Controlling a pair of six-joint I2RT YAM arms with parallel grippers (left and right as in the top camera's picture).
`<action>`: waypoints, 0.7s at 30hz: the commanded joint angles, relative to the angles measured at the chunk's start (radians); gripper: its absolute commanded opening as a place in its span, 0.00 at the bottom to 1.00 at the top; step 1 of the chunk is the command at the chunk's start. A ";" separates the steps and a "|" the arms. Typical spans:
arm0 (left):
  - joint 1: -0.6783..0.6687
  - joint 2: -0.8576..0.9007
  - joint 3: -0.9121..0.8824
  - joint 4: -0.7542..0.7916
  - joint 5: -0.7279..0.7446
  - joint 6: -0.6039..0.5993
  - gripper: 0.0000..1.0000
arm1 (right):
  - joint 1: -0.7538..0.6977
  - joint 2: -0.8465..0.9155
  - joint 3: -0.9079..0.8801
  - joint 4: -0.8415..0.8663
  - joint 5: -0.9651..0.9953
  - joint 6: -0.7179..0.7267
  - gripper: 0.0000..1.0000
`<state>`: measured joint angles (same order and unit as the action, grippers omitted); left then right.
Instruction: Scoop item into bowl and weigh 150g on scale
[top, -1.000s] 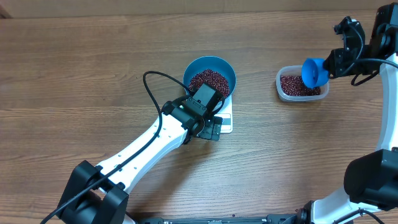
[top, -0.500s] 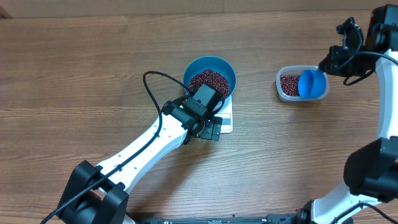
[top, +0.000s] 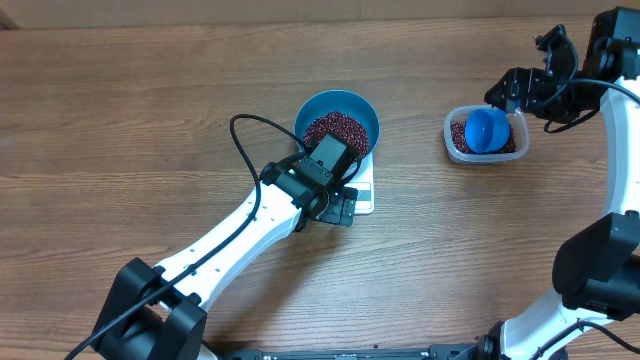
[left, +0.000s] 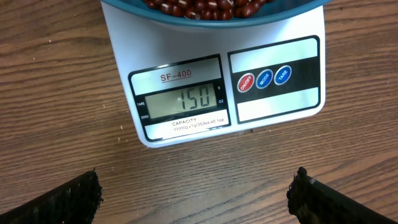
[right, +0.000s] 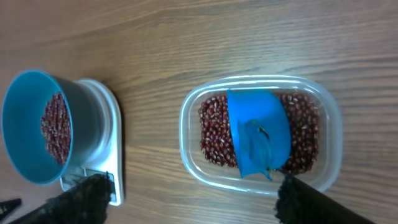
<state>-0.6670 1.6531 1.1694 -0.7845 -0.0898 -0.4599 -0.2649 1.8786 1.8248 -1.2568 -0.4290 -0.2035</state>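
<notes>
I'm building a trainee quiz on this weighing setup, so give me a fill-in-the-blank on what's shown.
The display of the scale reads ____.
The blue scoop lies on beans in the clear ____.
The bowl stands on the ____.
The jaws of the right gripper stand ____.
Missing words: 150; tub; scale; open.

Worktop (top: 150, 120): brown wood grain. Bowl (top: 340, 100): bright blue. Beans (top: 336, 130): dark red-brown. Scale (left: 130, 43): white, black strip (left: 305, 65), 1 red and 2 blue buttons (left: 265, 79). Scoop (right: 258, 134): blue. Tub (right: 329, 124): clear. Left arm (top: 230, 235): white, black cable (top: 240, 130).
</notes>
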 joint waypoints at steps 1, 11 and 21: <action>0.002 -0.006 -0.002 0.000 0.002 0.019 1.00 | 0.000 -0.003 -0.006 0.012 0.069 0.002 0.98; 0.002 -0.006 -0.002 0.000 0.002 0.019 1.00 | 0.000 -0.002 -0.006 0.091 0.198 0.097 1.00; 0.002 -0.006 -0.002 0.000 0.002 0.019 1.00 | 0.003 -0.002 -0.099 0.216 0.226 0.182 1.00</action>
<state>-0.6670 1.6531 1.1694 -0.7845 -0.0895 -0.4599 -0.2649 1.8786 1.7657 -1.0550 -0.2211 -0.0727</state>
